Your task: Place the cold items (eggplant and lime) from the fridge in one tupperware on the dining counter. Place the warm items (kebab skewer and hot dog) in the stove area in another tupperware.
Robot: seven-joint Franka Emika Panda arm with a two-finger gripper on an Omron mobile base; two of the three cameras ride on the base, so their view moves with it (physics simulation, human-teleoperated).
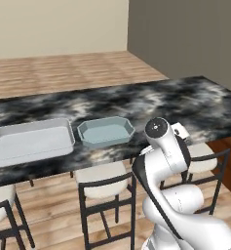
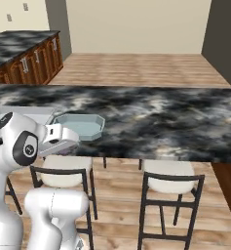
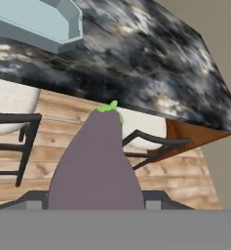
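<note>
Right in front of your hand camera sits the eggplant (image 3: pixel 95 166), a purple-grey body with a small green stem at its far tip, pinched between the two dark fingertips (image 3: pixel 33 200) at its base, so your claw (image 3: pixel 95 202) is closed on the eggplant. The eggplant points away from the claw toward the edge of the dining counter (image 3: pixel 151 63), and it hangs over the wood floor (image 3: pixel 185 180), short of the marbled top. Beyond the claw and off to its left you have the smaller pale blue tupperware (image 1: pixel 106 131) with cut corners, sitting on the counter near its front edge. Further left of that lies the larger grey tupperware (image 1: pixel 31 140), just beside the blue one. Below the claw, stools (image 2: pixel 171 178) with pale seats stand along the counter
</note>
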